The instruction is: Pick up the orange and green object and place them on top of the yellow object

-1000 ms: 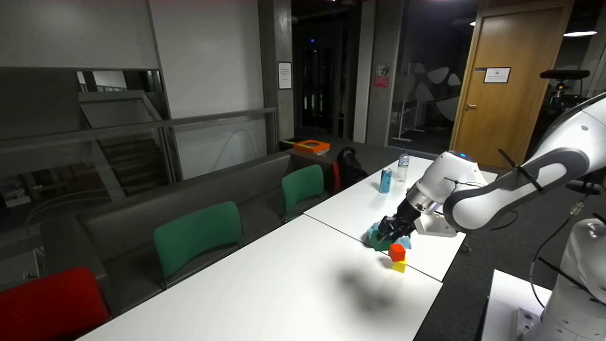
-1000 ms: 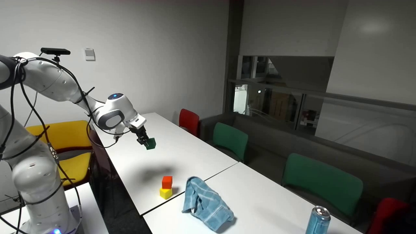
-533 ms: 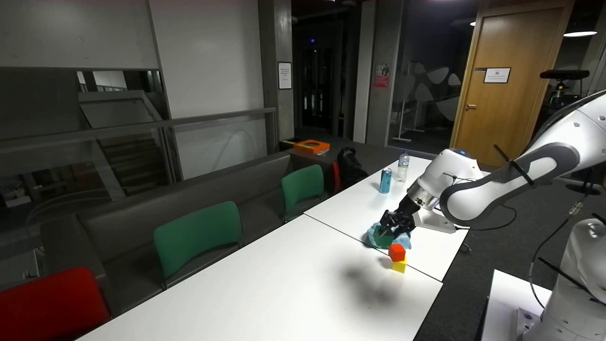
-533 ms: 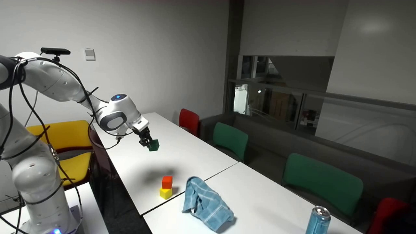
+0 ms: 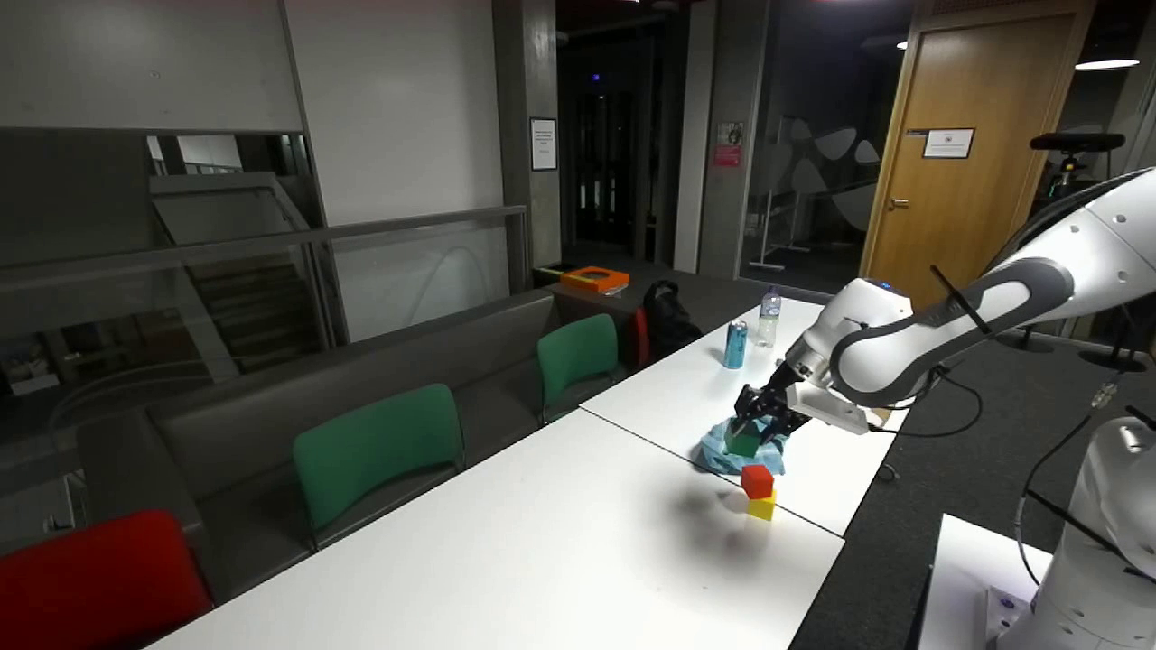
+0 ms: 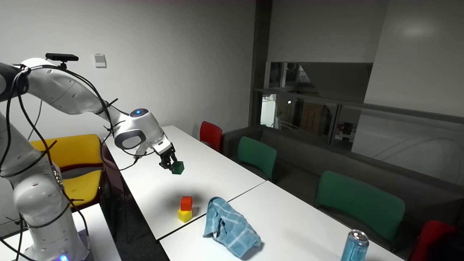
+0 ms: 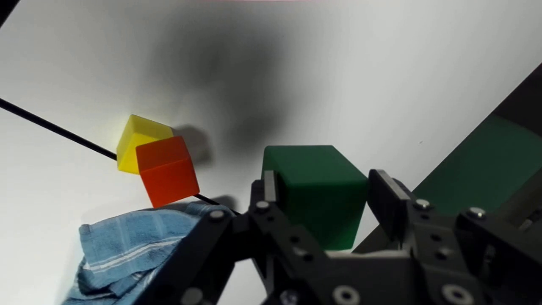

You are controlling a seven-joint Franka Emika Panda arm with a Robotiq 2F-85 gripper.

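A green cube shows in both exterior views [image 5: 742,440] [image 6: 178,168] and in the wrist view [image 7: 324,199]. My gripper [image 7: 324,186] is shut on it, with one finger on each side, and holds it in the air above the white table. The orange cube [image 6: 186,203] sits on top of the yellow cube [image 6: 185,216], slightly turned against it. This stack also shows in the wrist view, orange cube [image 7: 169,178] and yellow cube [image 7: 142,133], left of the held cube. The orange cube [image 5: 757,481] partly covers the yellow cube [image 5: 762,508] in an exterior view.
A crumpled blue cloth [image 6: 232,228] lies beside the stack, near the seam between the two tables; it also shows in the wrist view [image 7: 131,245]. A blue can [image 5: 735,345] and a clear bottle [image 5: 769,318] stand farther along. Green chairs [image 6: 256,156] line the table's long side.
My gripper has carried the green cube right and down in an exterior view, its image closer to the stack, and stayed at about the same height above the table. The orange and yellow cubes have not moved.
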